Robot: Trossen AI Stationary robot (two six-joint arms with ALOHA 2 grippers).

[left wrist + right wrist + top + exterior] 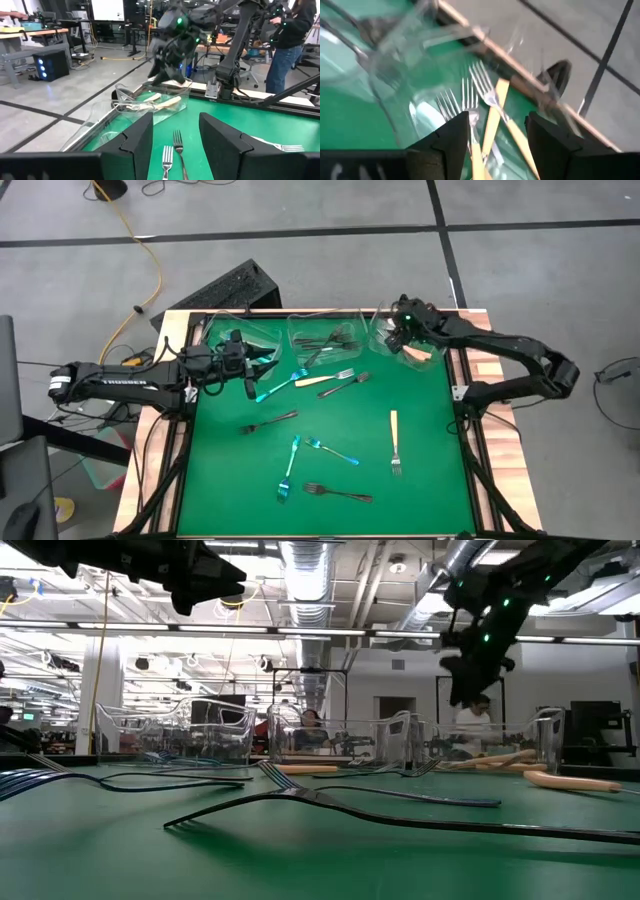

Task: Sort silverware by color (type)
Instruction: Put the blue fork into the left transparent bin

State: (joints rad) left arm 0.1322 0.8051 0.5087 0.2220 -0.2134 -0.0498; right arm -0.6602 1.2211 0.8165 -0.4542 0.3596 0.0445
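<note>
Right wrist view shows the right gripper (pixel 492 137), fingers wide and empty, over the clear plastic tub (pixel 395 75) of cream-handled forks (pixel 492 107). Next it needs another fork. Left gripper (pixel 240 370), fingers wide, waits.

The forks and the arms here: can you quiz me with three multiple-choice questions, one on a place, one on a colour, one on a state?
1. Where is the right gripper?
A. Above the right-hand clear tub
B. Over the middle of the green mat
C. Off the table

2. What colour are the handles of the forks in that tub?
A. Blue
B. Cream
C. Black

3. How is the left gripper?
A. Open, holding nothing
B. Shut on a blue fork
C. Shut on a tub's rim

Answers:
1 A: the high view shows the right gripper over the right-hand tub.
2 B: its wrist view shows cream-handled forks below.
3 A: the left gripper shows fingers apart with nothing between.
</note>
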